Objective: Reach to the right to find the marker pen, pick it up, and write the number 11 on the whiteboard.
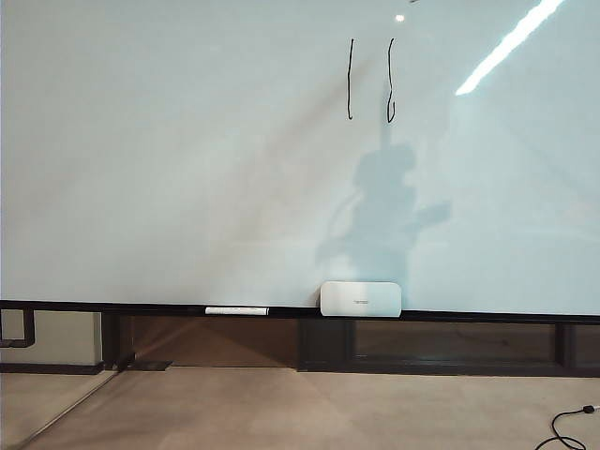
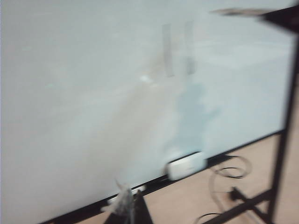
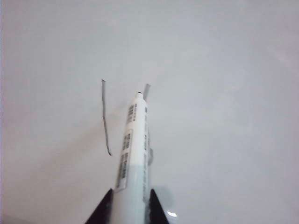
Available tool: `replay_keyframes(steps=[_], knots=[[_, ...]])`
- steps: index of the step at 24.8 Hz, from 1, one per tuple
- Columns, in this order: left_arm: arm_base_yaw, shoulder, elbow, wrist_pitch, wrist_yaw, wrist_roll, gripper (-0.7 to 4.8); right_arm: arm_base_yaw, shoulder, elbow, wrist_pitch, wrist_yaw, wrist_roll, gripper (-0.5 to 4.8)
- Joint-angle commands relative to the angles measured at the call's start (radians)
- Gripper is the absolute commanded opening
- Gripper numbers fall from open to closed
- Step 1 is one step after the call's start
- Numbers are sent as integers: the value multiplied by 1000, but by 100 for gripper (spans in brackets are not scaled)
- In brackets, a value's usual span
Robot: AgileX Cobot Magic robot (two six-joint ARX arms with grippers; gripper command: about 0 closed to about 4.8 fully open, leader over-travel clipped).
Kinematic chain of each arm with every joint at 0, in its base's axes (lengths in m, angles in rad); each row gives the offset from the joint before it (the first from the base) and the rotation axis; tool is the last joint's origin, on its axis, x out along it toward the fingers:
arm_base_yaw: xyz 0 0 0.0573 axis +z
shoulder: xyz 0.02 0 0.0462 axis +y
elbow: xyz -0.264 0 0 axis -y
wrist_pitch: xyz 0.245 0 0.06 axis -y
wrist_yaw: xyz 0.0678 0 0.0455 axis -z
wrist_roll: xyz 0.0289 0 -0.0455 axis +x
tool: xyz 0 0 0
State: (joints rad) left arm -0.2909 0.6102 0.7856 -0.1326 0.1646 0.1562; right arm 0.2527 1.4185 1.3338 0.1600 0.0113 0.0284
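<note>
Well, my right hand [image 3: 131, 203] is closed tight on the marker pen [image 3: 133, 154], its tip pointing at the whiteboard [image 1: 169, 169]. My left hand [image 2: 128, 205] hangs low near the rail; it is shut on nothing. Farther off, the number 11 [image 1: 370, 80] is already drawn, so I think the writing is done.

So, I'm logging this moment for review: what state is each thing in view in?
whiteboard: upright, two strokes written on it.
number 11: both strokes drawn, right one hooked at its foot.
marker pen: held in the right gripper, tip pointing at the board near the strokes.
left gripper: blurred, jaws shut, holds nothing visible.
white stick: lying flat on the bottom rail.
white box: resting on the rail, against the board.
</note>
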Motion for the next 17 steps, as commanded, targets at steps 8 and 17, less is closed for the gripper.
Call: replay_keyframes(steps=[8, 17], knots=[[0, -26, 5, -86, -302, -45, -5, -13, -263, -179, -67, 17, -4, -1], [0, -81, -21, -150, -364, -91, -5, -13, -477, -427, -58, 24, 31, -1]])
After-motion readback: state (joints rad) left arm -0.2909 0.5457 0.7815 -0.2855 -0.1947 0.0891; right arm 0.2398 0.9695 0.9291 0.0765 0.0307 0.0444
